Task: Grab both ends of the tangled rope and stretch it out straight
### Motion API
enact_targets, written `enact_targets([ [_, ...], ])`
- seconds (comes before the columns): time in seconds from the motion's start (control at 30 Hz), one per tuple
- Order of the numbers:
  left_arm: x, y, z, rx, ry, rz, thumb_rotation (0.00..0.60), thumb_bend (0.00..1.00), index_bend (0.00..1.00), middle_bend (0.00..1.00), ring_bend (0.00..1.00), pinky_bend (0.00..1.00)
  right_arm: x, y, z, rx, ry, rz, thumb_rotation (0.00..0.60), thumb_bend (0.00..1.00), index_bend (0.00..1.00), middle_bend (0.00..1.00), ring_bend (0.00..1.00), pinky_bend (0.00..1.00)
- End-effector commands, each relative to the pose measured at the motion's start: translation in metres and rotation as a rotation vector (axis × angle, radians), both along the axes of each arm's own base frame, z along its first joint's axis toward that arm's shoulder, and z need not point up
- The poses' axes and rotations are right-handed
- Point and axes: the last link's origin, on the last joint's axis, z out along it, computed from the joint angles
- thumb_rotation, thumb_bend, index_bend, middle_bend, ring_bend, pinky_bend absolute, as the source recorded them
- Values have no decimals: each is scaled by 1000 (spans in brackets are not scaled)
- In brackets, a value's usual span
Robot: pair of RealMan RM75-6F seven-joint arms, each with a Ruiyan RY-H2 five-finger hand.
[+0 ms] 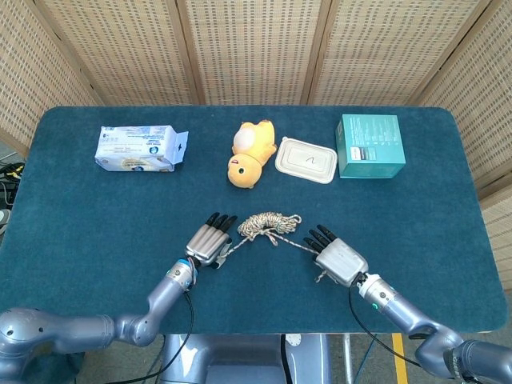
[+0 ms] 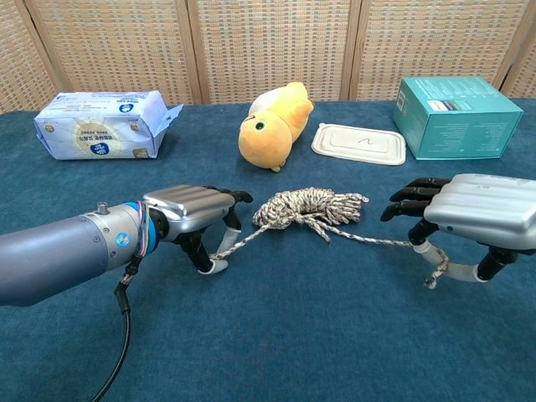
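The speckled rope lies as a tangled bundle (image 1: 270, 224) (image 2: 310, 208) on the blue table, with one strand running out to each side. My left hand (image 1: 210, 244) (image 2: 188, 213) sits just left of the bundle, palm down, and pinches the left strand under its fingers against the thumb. My right hand (image 1: 340, 260) (image 2: 481, 213) is to the right of the bundle, palm down, and grips the right strand. That strand's short tail (image 2: 434, 275) hangs below the hand. Both strands are nearly taut, while the bundle stays coiled between the hands.
Along the far side stand a white-blue tissue pack (image 1: 140, 149), a yellow plush duck (image 1: 252, 154), a beige lidded container (image 1: 306, 160) and a teal box (image 1: 370, 146). Wicker screens close off the back. The table's front edge (image 1: 264, 332) is near both forearms.
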Motion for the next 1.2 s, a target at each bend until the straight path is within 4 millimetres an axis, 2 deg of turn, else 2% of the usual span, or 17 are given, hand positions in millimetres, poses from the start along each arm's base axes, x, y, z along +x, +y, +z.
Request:
enact_targets([
  [0.03,-3,3,5,11,-1,8,600,400,667,0,0,0,0,0,1,-3,3,3,600,415,688,112,0,0],
  [0.63,-6,5,12,23,-14,12,600,400,667,0,0,0,1,1,2,-5,7,6,600,414,689,112,0,0],
  [0.9,-22,16,41,107,9,13,600,400,666,0,0,0,1,2,0,-10,6,7,600,415,689,112,0,0],
  [1.2,-43,23,58,137,17,51,600,399,666,0,0,0,3,2,-2,-16,10,14,600,415,688,112,0,0],
])
